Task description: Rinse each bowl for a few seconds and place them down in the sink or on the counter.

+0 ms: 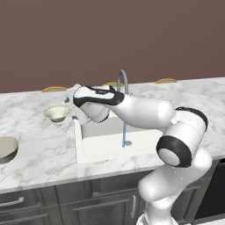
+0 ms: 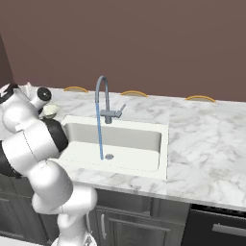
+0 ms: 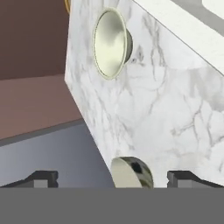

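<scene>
The smaller cream bowl stands upright on the counter just left of the sink. My gripper hovers beside it, over the sink's left rim, apart from the bowl. In the hand view the cream bowl lies near the top. The gripper is open with nothing held, and the grey-beige bowl shows between its fingertips, farther off on the counter. That larger bowl sits at the far left. Behind my arm, part of the cream bowl peeks out.
A thin blue stream of water falls from the grey gooseneck faucet onto the drain. Yellow stool tops line the counter's far edge. The counter's left end drops off near the grey-beige bowl.
</scene>
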